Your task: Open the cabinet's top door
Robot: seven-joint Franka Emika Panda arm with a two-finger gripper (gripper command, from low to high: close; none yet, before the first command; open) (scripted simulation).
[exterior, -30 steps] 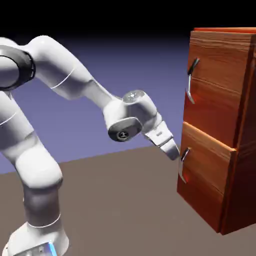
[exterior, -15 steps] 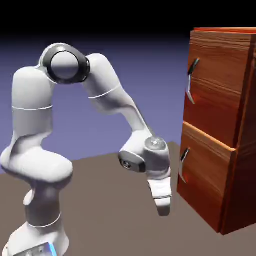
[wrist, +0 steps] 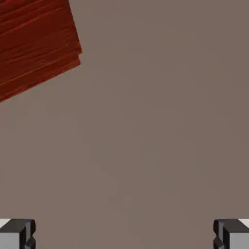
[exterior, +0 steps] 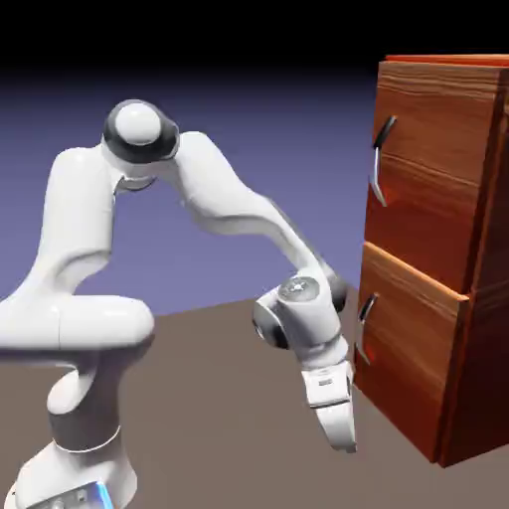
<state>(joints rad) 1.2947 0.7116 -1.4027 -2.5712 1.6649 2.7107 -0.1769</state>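
Note:
The reddish wood-grain cabinet (exterior: 447, 249) stands at the exterior view's right. Its top door (exterior: 427, 169) looks flush and shut, with a slim dark bar handle (exterior: 379, 159) on its front. My gripper (exterior: 343, 437) hangs low, pointing down at the table in front of the lower panel, well below the top handle and touching nothing. In the hand view my gripper (wrist: 124, 233) is open, its two grey fingertips (wrist: 17, 233) far apart with only bare table between them. A corner of the cabinet (wrist: 34, 44) shows at that view's upper left.
The lower panel (exterior: 408, 338) carries a similar dark handle (exterior: 364, 328), just right of my wrist, and its front stands out past the top door's. The brown table (exterior: 219, 398) stretches left of the cabinet, with the arm's base (exterior: 70, 477) at the lower left.
The hand has swung down from the lower handle's height to just above the table, now pointing downward. The elbow has moved right, and the shoulder now reaches out left. The jaws stayed open.

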